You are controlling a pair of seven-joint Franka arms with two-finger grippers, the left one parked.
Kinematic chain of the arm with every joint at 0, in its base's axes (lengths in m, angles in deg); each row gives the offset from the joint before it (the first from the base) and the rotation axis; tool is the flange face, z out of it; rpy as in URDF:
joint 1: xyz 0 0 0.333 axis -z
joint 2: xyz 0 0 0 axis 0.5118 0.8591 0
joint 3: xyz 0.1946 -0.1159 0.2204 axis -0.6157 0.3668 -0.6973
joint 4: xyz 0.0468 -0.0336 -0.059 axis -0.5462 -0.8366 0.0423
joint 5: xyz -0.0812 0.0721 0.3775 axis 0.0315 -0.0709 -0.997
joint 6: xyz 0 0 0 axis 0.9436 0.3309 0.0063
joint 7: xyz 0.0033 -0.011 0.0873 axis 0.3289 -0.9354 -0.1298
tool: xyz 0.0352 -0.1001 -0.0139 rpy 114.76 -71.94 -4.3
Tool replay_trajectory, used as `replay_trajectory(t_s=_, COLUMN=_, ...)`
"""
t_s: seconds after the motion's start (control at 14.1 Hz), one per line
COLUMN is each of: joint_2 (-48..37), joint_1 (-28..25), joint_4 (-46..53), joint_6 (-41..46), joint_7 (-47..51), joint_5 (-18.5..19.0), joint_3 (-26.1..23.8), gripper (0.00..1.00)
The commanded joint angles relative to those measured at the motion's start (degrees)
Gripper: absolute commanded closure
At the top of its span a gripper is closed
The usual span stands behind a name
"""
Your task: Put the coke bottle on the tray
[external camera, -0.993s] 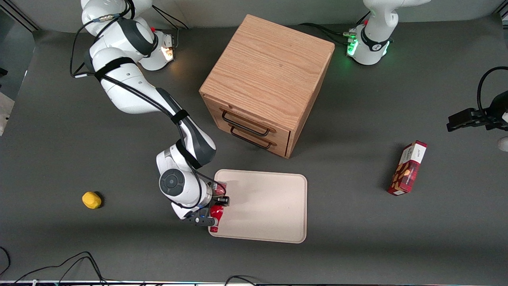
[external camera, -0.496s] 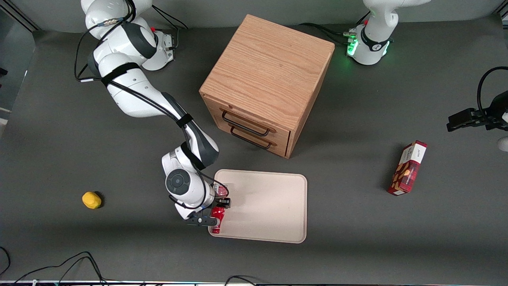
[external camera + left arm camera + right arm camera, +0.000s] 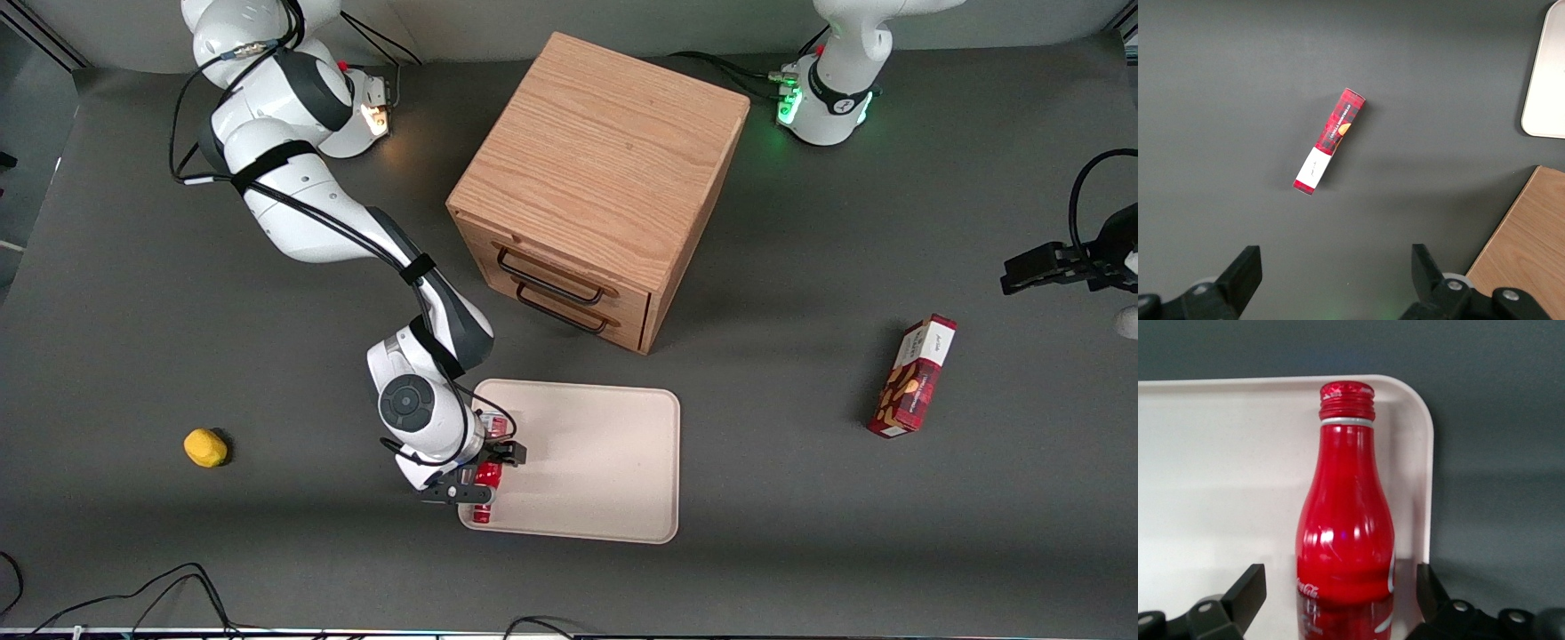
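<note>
The coke bottle (image 3: 483,500) is red with a red cap and lies lengthwise on the pale beige tray (image 3: 596,462), along its rim at the working arm's end, cap toward the corner nearest the front camera. In the right wrist view the bottle (image 3: 1346,520) lies on the tray (image 3: 1218,467) with its cap by the rounded corner. My gripper (image 3: 480,471) is over the bottle's lower body, and in the wrist view it (image 3: 1341,600) is open, with the black fingers (image 3: 1245,593) standing clear of the bottle on both sides.
A wooden two-drawer cabinet (image 3: 596,178) stands farther from the front camera than the tray. A red snack box (image 3: 914,376) lies toward the parked arm's end and shows in the left wrist view (image 3: 1330,140). A small yellow object (image 3: 204,447) lies toward the working arm's end.
The wrist has stayed almost in place over the tray's edge. The tray has slid a little toward the working arm's end, with the bottle on it.
</note>
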Motion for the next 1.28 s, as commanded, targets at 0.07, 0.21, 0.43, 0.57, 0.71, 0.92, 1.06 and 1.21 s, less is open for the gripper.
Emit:
replay_trajectory(t_s=0.07, joint_2=-1.5, joint_1=-0.5, joint_4=-0.8, joint_6=-0.4, joint_7=2.2, joint_5=1.6, joint_3=0.5, gripper=0.0)
replay_trajectory(t_s=0.21, joint_2=-3.2, joint_1=-0.3, joint_4=-0.8, joint_6=0.2, joint_7=2.3, joint_5=1.3, joint_3=0.2, gripper=0.0)
replay_trajectory(t_s=0.43, joint_2=-7.2, joint_1=0.7, joint_4=-0.9, joint_6=3.4, joint_7=2.4, joint_5=0.9, joint_3=-0.1, gripper=0.0)
replay_trajectory(t_s=0.57, joint_2=-11.2, joint_1=2.1, joint_4=-1.3, joint_6=7.2, joint_7=2.4, joint_5=-0.3, joint_3=-0.1, gripper=0.0)
replay_trajectory(t_s=0.71, joint_2=-15.9, joint_1=4.6, joint_4=-1.3, joint_6=15.4, joint_7=2.3, joint_5=-0.3, joint_3=-0.1, gripper=0.0)
replay_trajectory(t_s=0.92, joint_2=-23.2, joint_1=9.0, joint_4=-4.4, joint_6=22.8, joint_7=-1.5, joint_5=-0.3, joint_3=-0.2, gripper=0.0)
replay_trajectory(t_s=1.06, joint_2=-30.0, joint_1=12.6, joint_4=-12.0, joint_6=22.3, joint_7=-5.5, joint_5=-1.4, joint_3=-0.8, gripper=0.0)
replay_trajectory(t_s=1.21, joint_2=-37.3, joint_1=15.3, joint_4=-20.2, joint_6=21.7, joint_7=-8.8, joint_5=-4.1, joint_3=-0.7, gripper=0.0)
